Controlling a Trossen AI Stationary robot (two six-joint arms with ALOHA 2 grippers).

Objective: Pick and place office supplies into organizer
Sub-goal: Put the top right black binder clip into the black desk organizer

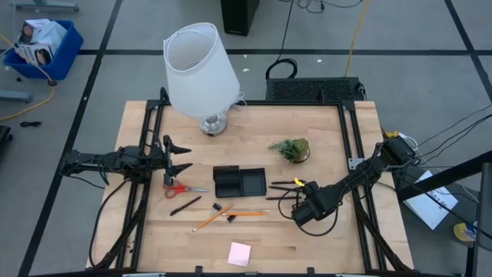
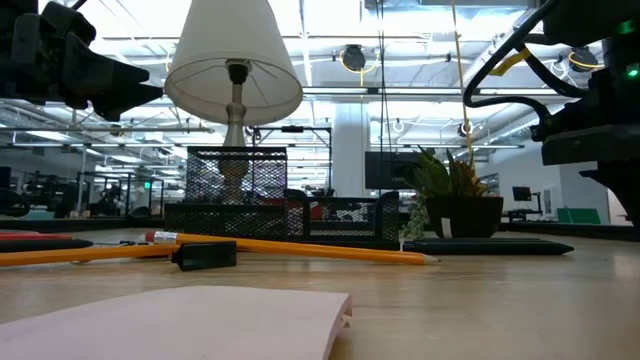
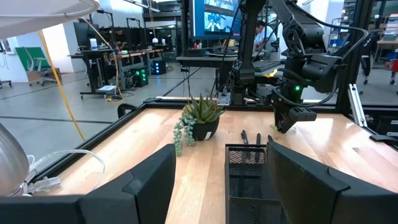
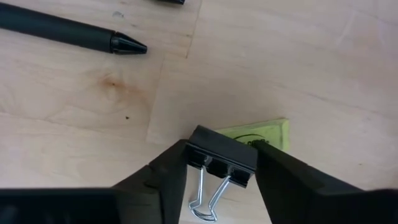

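Pink sticky-note pad (image 1: 239, 253) sits closest, by the desk's (image 1: 323, 131) near edge, with pencils (image 1: 231, 214) just past it. Toward the right side, the right hand (image 4: 217, 163) is down over a black binder clip (image 4: 222, 157), fingers (image 4: 163, 174) flanking its body, touching or close to it; I wouldn't call it a firm clamp yet. Clip looks light, stiff and a bit slick, so I'd squeeze the flat black sides, not the springy wire loops. A yellow-green tag (image 4: 264, 133) lies under it. Organizer (image 1: 239, 182) is mid-desk, scissors (image 1: 182, 187) left of it. Left hand (image 1: 178, 156) hangs above those, fingers apart, holding nothing.
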